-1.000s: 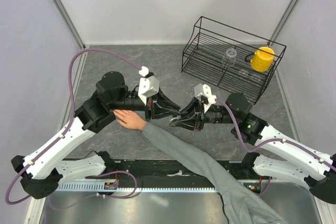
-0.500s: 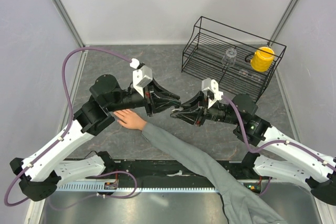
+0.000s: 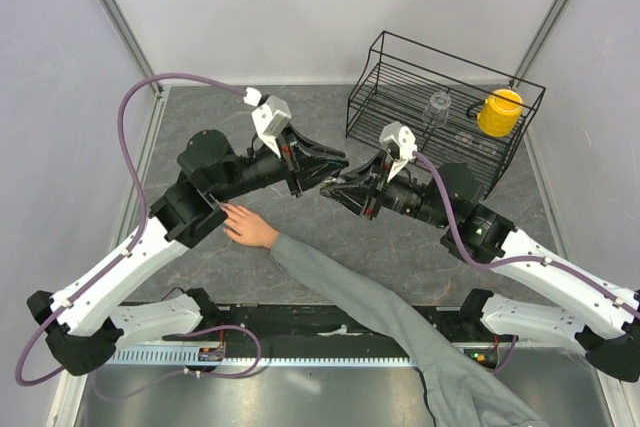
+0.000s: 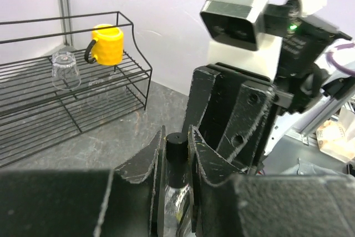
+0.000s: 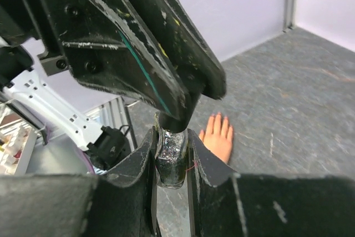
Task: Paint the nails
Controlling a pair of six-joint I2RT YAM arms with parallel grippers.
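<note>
A bare hand [image 3: 252,227] in a grey sleeve [image 3: 370,307] lies flat on the dark table, fingers pointing left. Its nails [image 5: 217,118] show as tiny pale tips in the right wrist view. Both grippers meet in the air beyond the hand, tip to tip on a small polish bottle. My right gripper [image 5: 171,149] [image 3: 332,191] is shut on the glittery glass body [image 5: 171,162]. My left gripper [image 4: 177,149] [image 3: 334,168] is shut on the black cap [image 4: 177,156]. The bottle barely shows from above.
A black wire rack [image 3: 400,122] stands at the back right, holding a yellow mug [image 3: 499,112] and an upturned clear glass [image 3: 437,107]. The sleeved forearm crosses the table's near middle. Pale walls close the left, back and right.
Both grippers, still joined on the bottle, have risen and moved toward the back of the table, away from the hand. The hand has stayed in place.
</note>
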